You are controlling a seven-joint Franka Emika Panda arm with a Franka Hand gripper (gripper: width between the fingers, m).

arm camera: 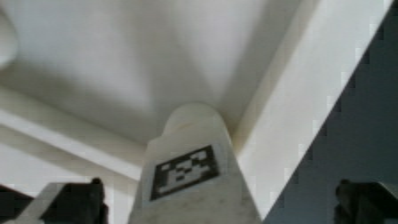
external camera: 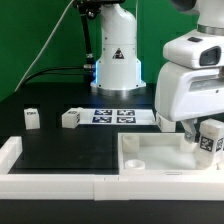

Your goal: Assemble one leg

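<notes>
item: leg (external camera: 210, 141) (arm camera: 183, 168), small white block-shaped peg, black-and-white square tag on its face; stands roughly upright over the panel's corner at the exterior view's right, directly under the arm; whether it sits in a socket cannot be told

end effector (external camera: 204, 140) (arm camera: 217, 205): two dark fingers (arm camera: 71, 204), one on either side of the leg; in the wrist view a gap shows between each finger and the leg, so the jaws stand apart and grip nothing

panel (external camera: 150, 165) (arm camera: 107, 60): large white square piece, lying flat on the tabletop at the exterior view's right, raised rim around it; round sockets show near its corners; in the wrist view it fills the background behind the leg

further legs: three alike, each with a tag, lying on the tabletop apart from the panel; second leg (external camera: 70, 118) just beside the marker board, third leg (external camera: 32, 118) farther toward the exterior view's left, fourth leg at the board's other end

marker board (external camera: 113, 116): thin, flat, white, several tags, in front of the robot base (external camera: 115, 62)

rails: long white front rail (external camera: 50, 186) along the near edge; shorter side rail (external camera: 10, 150) at the exterior view's left

tabletop (external camera: 70, 148): black, matt
</notes>
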